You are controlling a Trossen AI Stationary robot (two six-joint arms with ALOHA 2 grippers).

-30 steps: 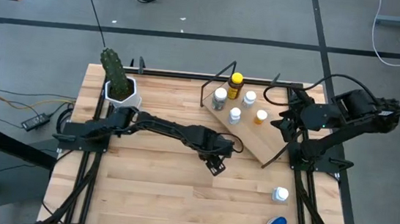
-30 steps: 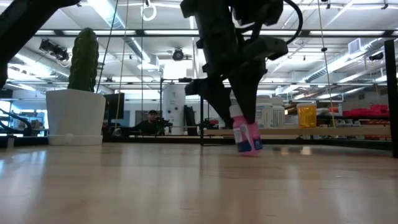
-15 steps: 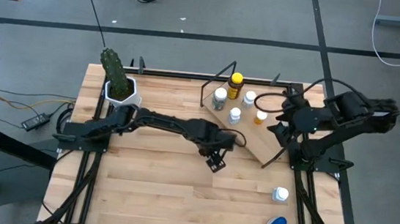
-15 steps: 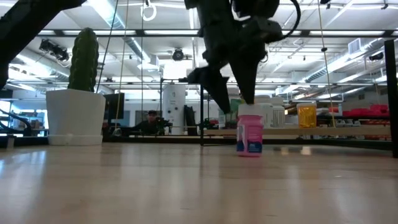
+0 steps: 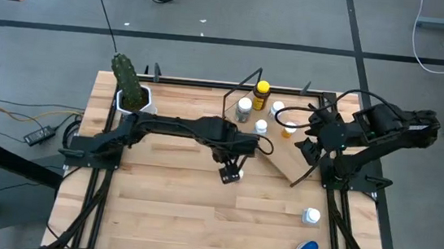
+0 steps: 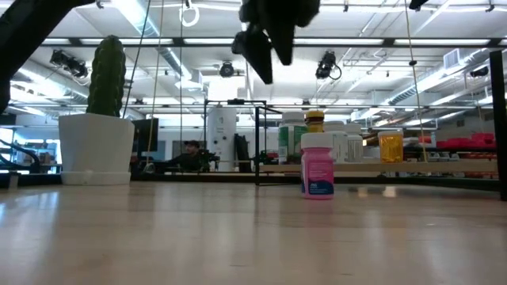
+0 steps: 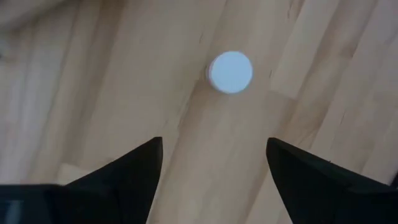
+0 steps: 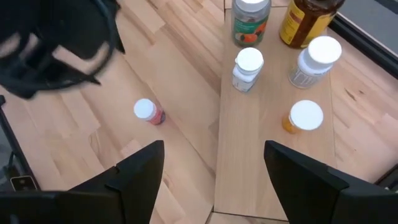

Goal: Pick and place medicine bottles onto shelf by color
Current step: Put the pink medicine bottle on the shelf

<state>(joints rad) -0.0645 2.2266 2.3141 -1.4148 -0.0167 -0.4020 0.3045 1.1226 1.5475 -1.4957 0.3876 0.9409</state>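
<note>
Pink bottle (image 6: 318, 166) upright on table, below open left claw (image 6: 265, 39).

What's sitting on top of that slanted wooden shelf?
Five bottles stand on the shelf: a big amber yellow-capped one, a grey-capped one and three white-capped ones. The right arm's cable partly hides one white-capped bottle in the high view.

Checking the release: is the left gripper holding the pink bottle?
No. The left gripper hangs open above the pink bottle, which stands alone on the table.
</note>
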